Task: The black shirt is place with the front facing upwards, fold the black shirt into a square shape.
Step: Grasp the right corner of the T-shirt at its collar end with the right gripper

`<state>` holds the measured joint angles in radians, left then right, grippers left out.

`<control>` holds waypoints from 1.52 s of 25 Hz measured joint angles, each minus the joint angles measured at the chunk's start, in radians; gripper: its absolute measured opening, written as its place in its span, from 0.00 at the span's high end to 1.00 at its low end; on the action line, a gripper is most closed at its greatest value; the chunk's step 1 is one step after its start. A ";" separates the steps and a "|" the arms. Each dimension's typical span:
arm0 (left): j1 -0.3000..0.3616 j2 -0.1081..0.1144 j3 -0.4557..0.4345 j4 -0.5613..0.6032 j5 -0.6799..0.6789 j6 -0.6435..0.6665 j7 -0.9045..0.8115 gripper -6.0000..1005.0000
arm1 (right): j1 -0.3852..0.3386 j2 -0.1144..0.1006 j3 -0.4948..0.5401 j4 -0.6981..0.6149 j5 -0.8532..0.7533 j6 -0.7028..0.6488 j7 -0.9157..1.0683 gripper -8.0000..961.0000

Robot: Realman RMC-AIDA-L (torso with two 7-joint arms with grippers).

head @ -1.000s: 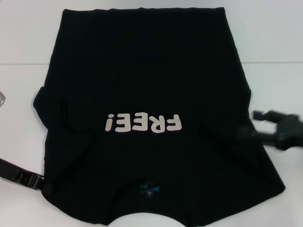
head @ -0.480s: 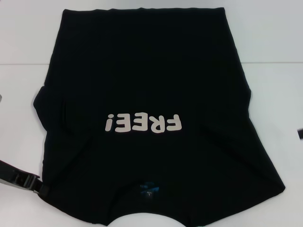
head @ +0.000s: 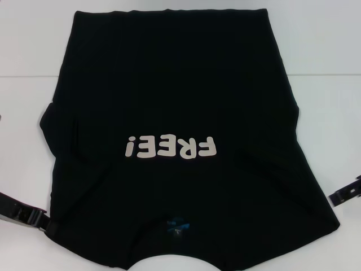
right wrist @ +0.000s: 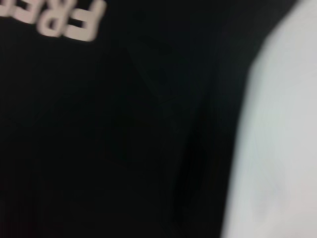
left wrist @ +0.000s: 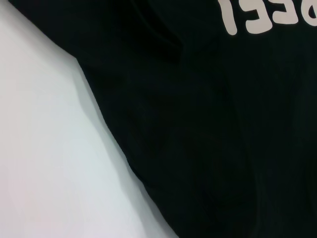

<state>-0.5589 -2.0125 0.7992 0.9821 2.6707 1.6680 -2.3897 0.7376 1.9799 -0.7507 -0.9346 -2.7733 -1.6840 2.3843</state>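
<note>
The table point(head: 28, 113) is white and carries everything. The black shirt point(head: 175, 101) lies spread flat over most of it, front up, with both sleeves already turned in over the body so its outline is a rough trapezoid that widens toward the collar end. The pale "FREE!" lettering point(head: 171, 148) runs across the chest, about midway between the two grippers and a little farther out from the robot than either of them. The small blue neck label point(head: 177, 223) sits below that lettering, at the collar, roughly level with the left gripper and well to its right.

The left gripper point(head: 48, 221) is at the shirt's near left corner, its tip touching the cloth edge; it is clenched on the fabric. In the left wrist view the shirt's edge point(left wrist: 114, 134) runs as a diagonal against the bare table point(left wrist: 44, 163), with part of the lettering point(left wrist: 262, 17) in view.

The right gripper point(head: 347, 193) shows only partly at the picture's right border, just beside the shirt's near right corner and apart from it; its state I cannot tell. The right wrist view shows shirt point(right wrist: 109, 148), lettering point(right wrist: 64, 20) and table point(right wrist: 282, 139).
</note>
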 joint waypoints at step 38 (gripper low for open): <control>0.001 0.003 -0.035 -0.028 -0.008 0.000 0.008 0.96 | -0.088 -0.157 0.295 0.457 0.153 0.077 0.020 0.11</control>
<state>-0.5584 -2.0096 0.7638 0.9538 2.6629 1.6685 -2.3812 0.6493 1.8230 -0.4557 -0.4775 -2.6200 -1.6073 2.4040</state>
